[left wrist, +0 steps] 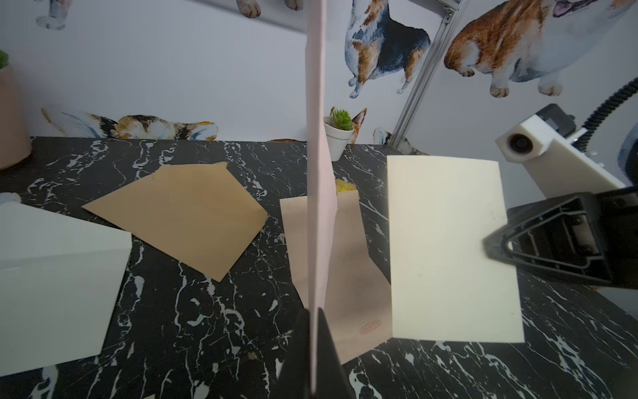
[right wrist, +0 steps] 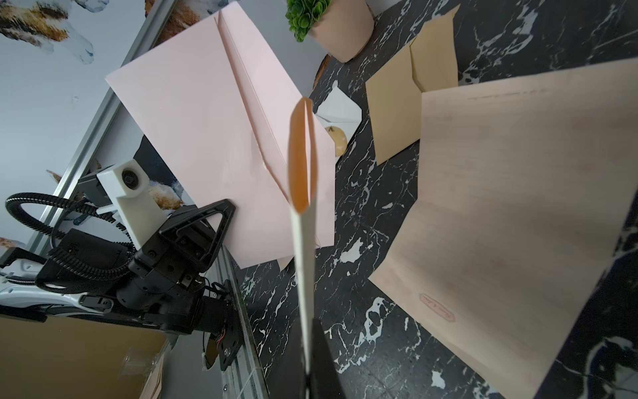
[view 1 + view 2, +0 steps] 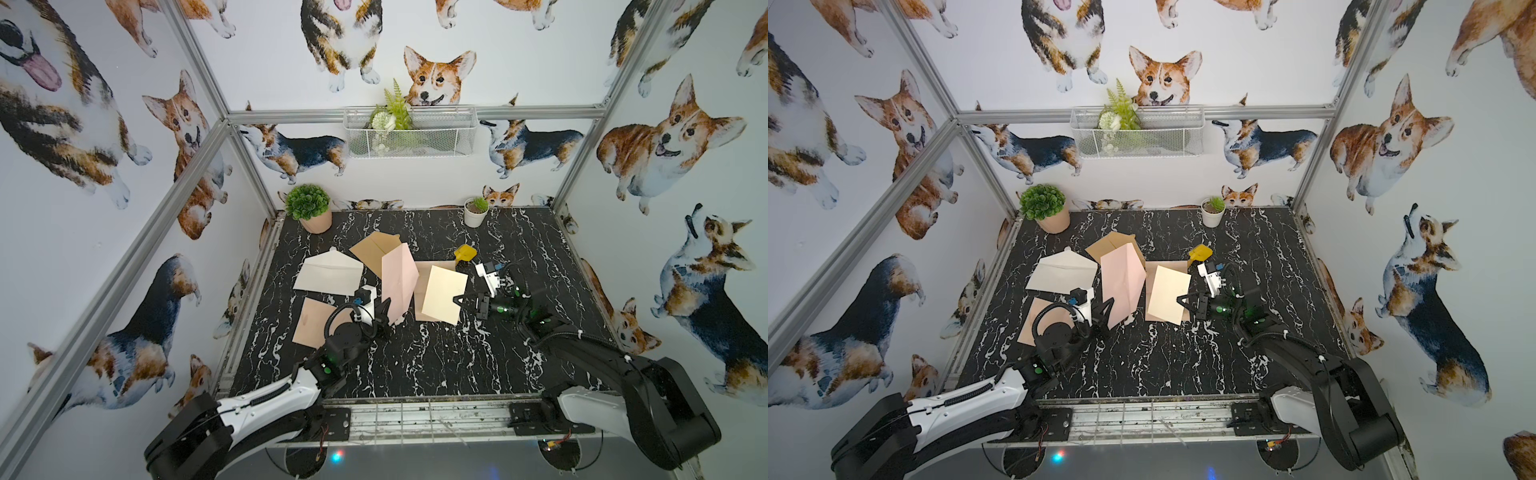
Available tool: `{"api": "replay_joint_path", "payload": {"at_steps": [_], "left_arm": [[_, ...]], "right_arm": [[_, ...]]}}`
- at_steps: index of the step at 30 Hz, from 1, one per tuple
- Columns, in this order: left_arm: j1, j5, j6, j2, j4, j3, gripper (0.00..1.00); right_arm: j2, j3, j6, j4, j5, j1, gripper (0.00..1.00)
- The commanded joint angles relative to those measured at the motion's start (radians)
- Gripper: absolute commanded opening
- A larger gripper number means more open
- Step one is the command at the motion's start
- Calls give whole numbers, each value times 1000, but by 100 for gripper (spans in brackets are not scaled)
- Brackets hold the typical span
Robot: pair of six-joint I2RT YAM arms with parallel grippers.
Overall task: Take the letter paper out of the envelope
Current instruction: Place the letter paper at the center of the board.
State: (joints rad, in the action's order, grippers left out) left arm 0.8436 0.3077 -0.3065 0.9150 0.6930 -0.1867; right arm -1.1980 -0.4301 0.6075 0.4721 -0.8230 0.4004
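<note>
Cream folded letter paper (image 3: pixel 442 295), out of and beside the upright pink envelope (image 3: pixel 398 278), pinched at one edge by closed right jaws above the counter (image 3: pixel 415 365); left jaws closed on the envelope's lower edge; risk: edge-only pinch may let either slip.

The pink envelope (image 3: pixel 399 278) stands upright, open flap away from the left jaws; the folded cream letter paper (image 3: pixel 444 295) hangs just beside it, fully out.

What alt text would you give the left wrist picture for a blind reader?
A pink envelope stands edge-on, pinched by the left claw; beside it the right claw holds cream letter paper above a black marble table.
</note>
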Motion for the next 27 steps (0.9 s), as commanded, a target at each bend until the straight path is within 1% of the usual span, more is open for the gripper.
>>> {"api": "replay_joint_path", "payload": {"at_steps": [1,3,5,7,8,11,13,17,21,23,25,26,27], "left_arm": [[-2,83,10,-24,-29,3,0],[-3,98,16,-38,-42,1,0],[-3,119,20,-53,-44,10,0],[-2,136,24,-77,-41,22,0],[-3,145,26,-95,-37,33,0],[-3,172,27,-147,-31,60,0],[-3,188,31,-169,-43,63,0],[-4,197,38,-189,-58,62,0],[-5,195,38,-192,-59,62,0],[-4,196,38,-193,-61,61,0],[-4,195,36,-195,-61,62,0],[-4,195,36,-195,-62,63,0],[-4,195,35,-196,-61,63,0]], "right_arm": [[-66,-13,74,100,-116,40,0],[-120,-35,64,95,-102,119,0],[-169,-92,-23,-40,-39,212,0],[-207,-144,-99,-152,25,268,0],[-226,-154,-109,-155,36,281,0],[-276,-146,-62,-51,22,282,0],[-315,-155,-44,-27,23,282,0],[-445,-209,3,4,-23,291,0],[-574,-220,81,151,-51,319,0],[-604,-220,93,192,-37,329,0],[-609,-219,85,184,3,333,0],[-607,-217,78,174,19,335,9],[-597,-217,66,155,38,334,21]]}}
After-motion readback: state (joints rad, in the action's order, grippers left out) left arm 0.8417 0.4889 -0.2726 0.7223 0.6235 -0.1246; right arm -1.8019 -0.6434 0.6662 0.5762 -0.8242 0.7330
